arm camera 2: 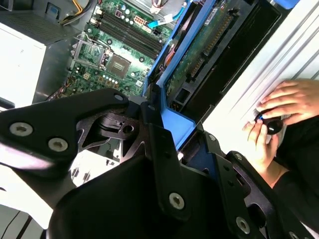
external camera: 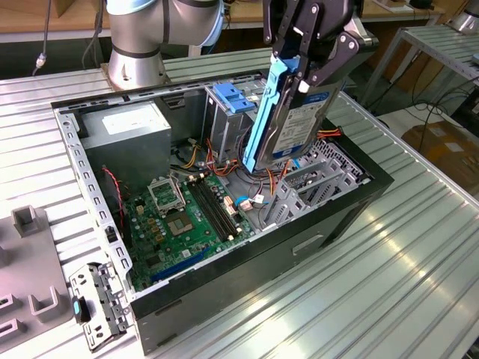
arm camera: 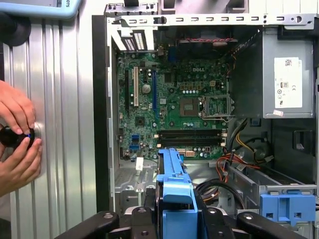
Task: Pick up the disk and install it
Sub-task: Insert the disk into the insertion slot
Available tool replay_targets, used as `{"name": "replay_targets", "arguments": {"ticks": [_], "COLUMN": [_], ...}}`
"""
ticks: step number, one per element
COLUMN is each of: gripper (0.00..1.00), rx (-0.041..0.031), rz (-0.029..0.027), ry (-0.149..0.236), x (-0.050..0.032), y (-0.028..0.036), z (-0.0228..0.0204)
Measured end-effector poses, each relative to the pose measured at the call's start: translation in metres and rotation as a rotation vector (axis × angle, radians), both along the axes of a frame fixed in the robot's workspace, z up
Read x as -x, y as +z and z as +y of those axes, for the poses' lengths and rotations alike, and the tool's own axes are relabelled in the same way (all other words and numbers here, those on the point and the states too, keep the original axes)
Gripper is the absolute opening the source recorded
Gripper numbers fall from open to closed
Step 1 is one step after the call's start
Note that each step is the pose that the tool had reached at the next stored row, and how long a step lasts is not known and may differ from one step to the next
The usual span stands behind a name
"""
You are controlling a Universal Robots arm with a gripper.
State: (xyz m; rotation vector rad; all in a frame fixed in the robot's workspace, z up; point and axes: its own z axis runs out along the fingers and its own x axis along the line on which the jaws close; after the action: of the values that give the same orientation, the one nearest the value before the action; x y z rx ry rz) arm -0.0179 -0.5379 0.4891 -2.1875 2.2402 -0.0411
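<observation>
Closest to the lens in both wrist views is the black linkage of the gripper (arm camera: 174, 219), and its fingers (external camera: 333, 56) are pinched onto the upper end of the disk (external camera: 296, 120). As far as the exterior view shows, one finger bears on each broad face. The disk hangs on end, tilted, over the open computer case (external camera: 97, 202). Its lower end is in the air above the cables (external camera: 278, 173) beside the metal drive cage (external camera: 314, 179), toward the exterior view's right. A blue side rail (external camera: 262, 112) runs along its edge, and the second wrist view shows the green circuit board (arm camera 2: 199, 55) on its underside. I judge it to be dense and rigid for its size, with smooth metal faces that could slip under a weak grip. It would also be sensitive to knocks, the bare board most of all. The plastic rails probably flex a little, so the metal faces near one end look like the soundest hold, as here. Below lie the motherboard (external camera: 187, 224), the grey power supply (external camera: 123, 131) and a bare blue bracket (external camera: 232, 97). A person's hands (arm camera: 17, 129) rest on the ribbed table (external camera: 419, 262) beside the case, around a small black object.
</observation>
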Motion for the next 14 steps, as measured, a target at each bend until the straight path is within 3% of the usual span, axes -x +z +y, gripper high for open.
{"name": "replay_targets", "arguments": {"ticks": [1, 3, 11, 14], "gripper": [0.37, 0.37, 0.37, 0.37], "rx": [0.0001, -0.0002, 0.0015, 0.0015], "rz": [0.0000, -0.0001, 0.0000, 0.0000], "ry": [0.000, 0.000, 0.000, 0.000], "x": [-0.0003, -0.0029, -0.0358, -0.0373], "y": [-0.0006, -0.0024, -0.0069, -0.0071], "z": [-0.0038, -0.0055, -0.0058, -0.0058]}}
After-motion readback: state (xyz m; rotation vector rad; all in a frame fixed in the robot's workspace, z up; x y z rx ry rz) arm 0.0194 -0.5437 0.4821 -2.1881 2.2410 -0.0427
